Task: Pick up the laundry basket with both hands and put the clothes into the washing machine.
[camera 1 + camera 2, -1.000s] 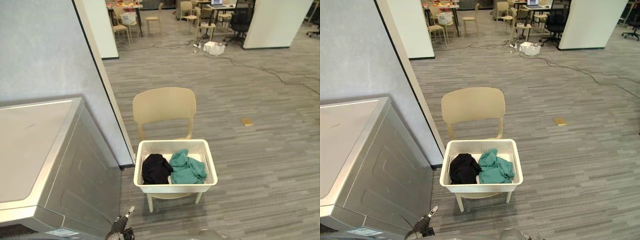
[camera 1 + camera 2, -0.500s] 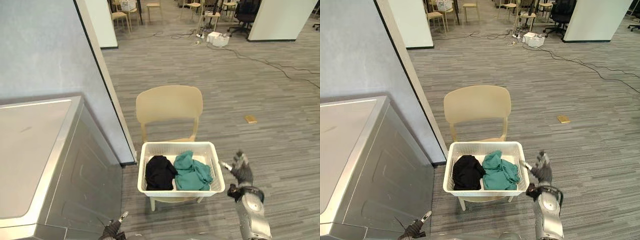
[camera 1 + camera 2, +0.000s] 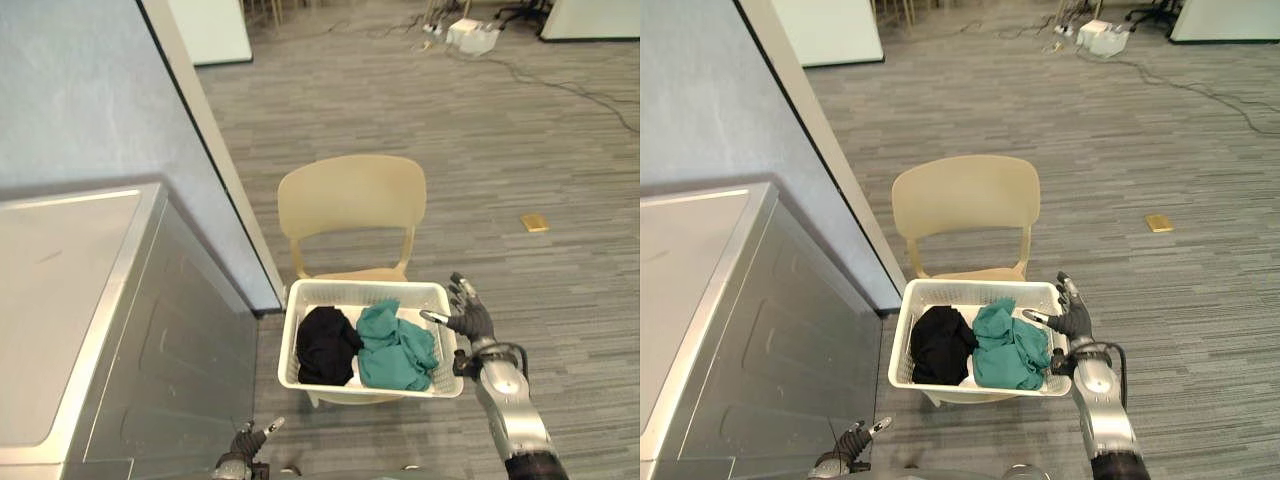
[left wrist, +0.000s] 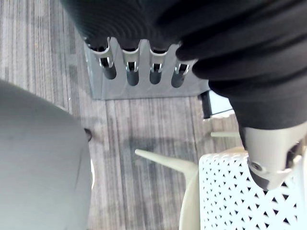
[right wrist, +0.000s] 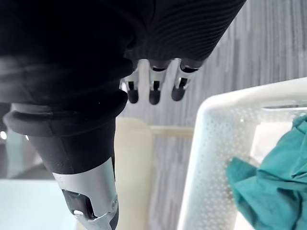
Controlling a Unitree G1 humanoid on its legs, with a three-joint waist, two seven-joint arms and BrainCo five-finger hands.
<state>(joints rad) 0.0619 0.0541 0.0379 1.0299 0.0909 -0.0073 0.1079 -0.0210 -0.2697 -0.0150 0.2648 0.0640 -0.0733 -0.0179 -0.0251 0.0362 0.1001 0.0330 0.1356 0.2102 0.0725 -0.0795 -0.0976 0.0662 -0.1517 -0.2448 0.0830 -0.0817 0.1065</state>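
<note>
One basket [image 3: 291,340] on one chair [image 3: 350,195] holds one black garment [image 3: 322,343] and one teal garment [image 3: 395,350]; right hand [image 3: 468,318], fingers spread, just beside its right rim; left hand [image 3: 243,443] relaxed, low by one washing machine [image 3: 100,300]

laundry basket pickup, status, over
Right hand open beside right rim of laundry basket, no grip. Left hand open, low, short of it. Basket on chair, black garment and teal garment inside. Nothing in the way.

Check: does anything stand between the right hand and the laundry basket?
Nothing visible does. The right hand, fingers open, is beside the right rim of the laundry basket, with only a bare gap between them.
</note>
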